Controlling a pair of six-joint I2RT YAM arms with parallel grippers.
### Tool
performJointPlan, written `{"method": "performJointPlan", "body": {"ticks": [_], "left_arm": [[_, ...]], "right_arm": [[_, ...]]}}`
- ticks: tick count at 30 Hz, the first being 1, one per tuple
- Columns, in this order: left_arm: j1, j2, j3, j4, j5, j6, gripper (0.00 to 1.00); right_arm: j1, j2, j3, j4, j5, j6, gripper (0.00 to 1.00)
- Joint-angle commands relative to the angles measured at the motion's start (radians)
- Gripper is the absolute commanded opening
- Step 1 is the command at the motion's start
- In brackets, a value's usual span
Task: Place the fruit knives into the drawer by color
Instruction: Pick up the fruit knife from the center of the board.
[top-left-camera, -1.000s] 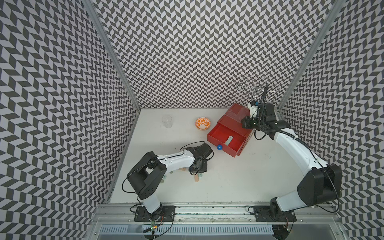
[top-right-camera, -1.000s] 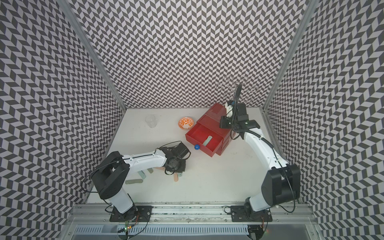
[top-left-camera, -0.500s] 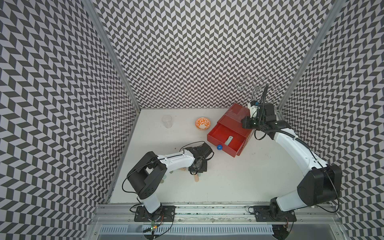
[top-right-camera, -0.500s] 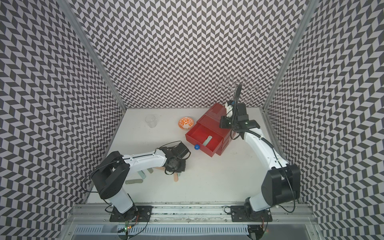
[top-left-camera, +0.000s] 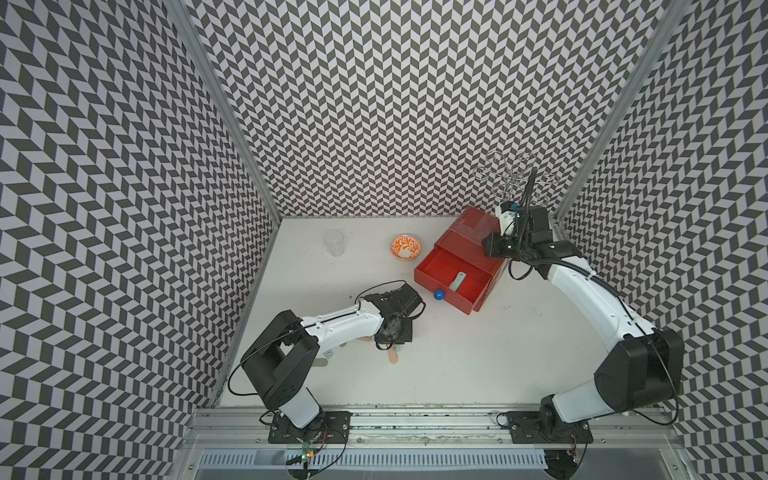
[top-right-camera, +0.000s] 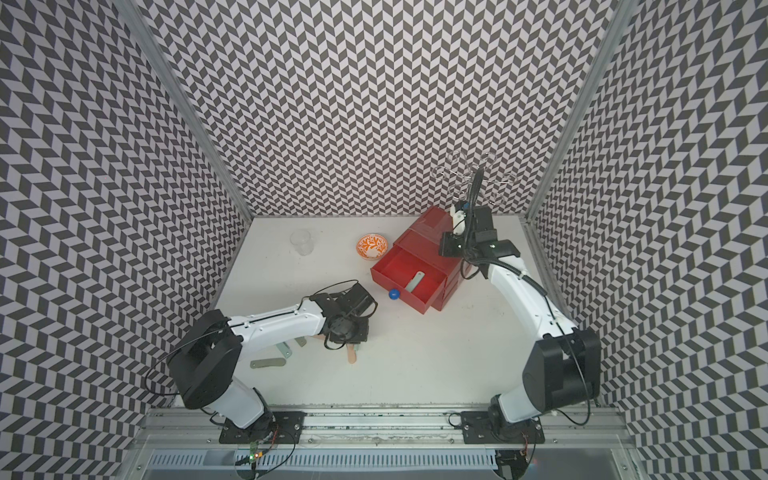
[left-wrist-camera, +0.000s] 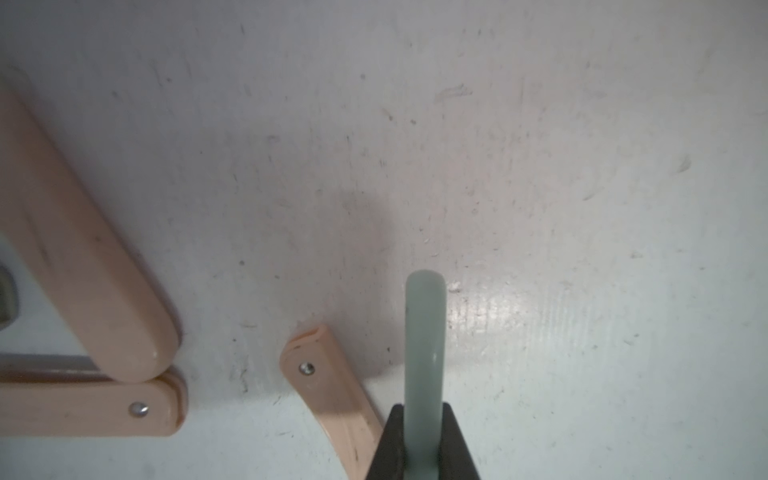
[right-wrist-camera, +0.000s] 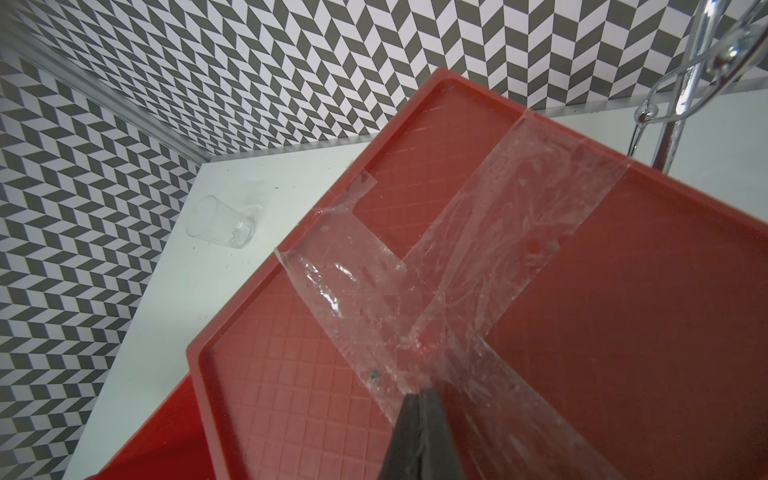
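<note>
Left wrist view: a pale mint knife (left-wrist-camera: 424, 353) was pinched edge-on between the left gripper (left-wrist-camera: 422, 440) jaws, closed tight on its lower part, free rounded end poking straight out ahead of the tips.
Long axis: it ran in line with the gripper's own reach, over the white table (left-wrist-camera: 540, 208); whether the knife was clear of the table, I could not tell.
Beside the tool: one peach knife (left-wrist-camera: 332, 399) lay flat just beside the held piece, slipping under the jaw; two more peach knives (left-wrist-camera: 83, 257) sat farther off to that same side, ends touching.
Top view, target: the open drawer (top-left-camera: 453, 270) of the red chest (top-right-camera: 428, 228) lay ahead of the left gripper (top-left-camera: 395, 332), beyond the blue knob (top-left-camera: 439, 294), one pale knife in the drawer (top-left-camera: 458, 281) already.
Right gripper (right-wrist-camera: 419, 399): jaws fully closed, holding nothing, tips pressed on the taped chest top.
Nearer arm: the left had the knife, and its wrist stood near the drawer front.
Judgement: the coming carry looked short, forward over the knob; a matching pale piece inside suggested the right compartment.
Also on the table: grey-green knives (top-right-camera: 268, 363) behind the left arm, an orange-patterned bowl (top-left-camera: 406, 247), a clear glass (top-left-camera: 333, 242).
</note>
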Motion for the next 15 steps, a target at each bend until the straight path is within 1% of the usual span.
{"method": "performJointPlan", "body": {"ticks": [1, 15], "left_arm": [[0.005, -0.051, -0.006, -0.032, -0.018, -0.022, 0.03], [0.030, -0.215, 0.015, -0.111, -0.031, -0.066, 0.02]], "right_arm": [[-0.001, 0.017, -0.034, -0.096, 0.006, -0.007, 0.01], [-0.001, 0.011, -0.041, -0.093, 0.004, -0.007, 0.01]]}}
